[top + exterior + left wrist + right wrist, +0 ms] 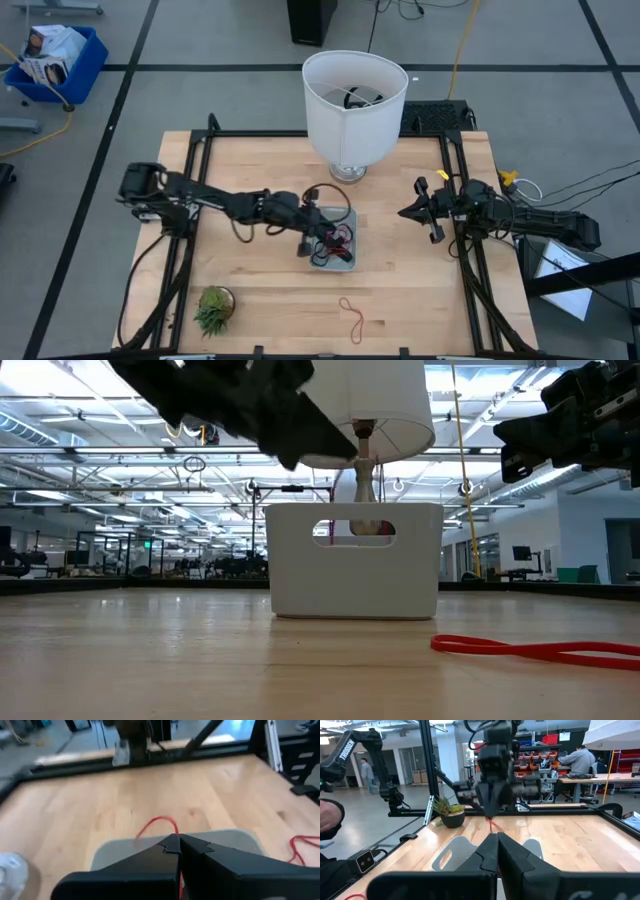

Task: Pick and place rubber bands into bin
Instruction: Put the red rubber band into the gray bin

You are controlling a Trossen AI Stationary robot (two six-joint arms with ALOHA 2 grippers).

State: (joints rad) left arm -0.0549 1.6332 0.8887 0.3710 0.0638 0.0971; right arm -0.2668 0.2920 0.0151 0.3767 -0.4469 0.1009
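Observation:
The pale bin (349, 262) stands mid-table and holds red and dark rubber bands (338, 240). My left gripper (305, 246) is over the bin's left edge, shut on a red rubber band (159, 822). It points mostly sideways and slightly down. Another red rubber band (352, 316) lies flat on the table nearer the front edge and also shows in the low view (540, 650). My right gripper (404, 212) is shut and empty, raised above the table's right part. My left gripper pinches the red rubber band between its two fingertips, coming from above at a low slant. A short loop of the band (170, 821) sticks out past the tips, and a bit (491, 824) hangs just below them, above the bin (230, 840).
A tall white lampshade on a glass foot (355, 105) stands behind the bin. A small potted plant (213, 308) sits at the front left. Black frame rails (455, 200) run along the table's sides. People show in the room beyond the table.

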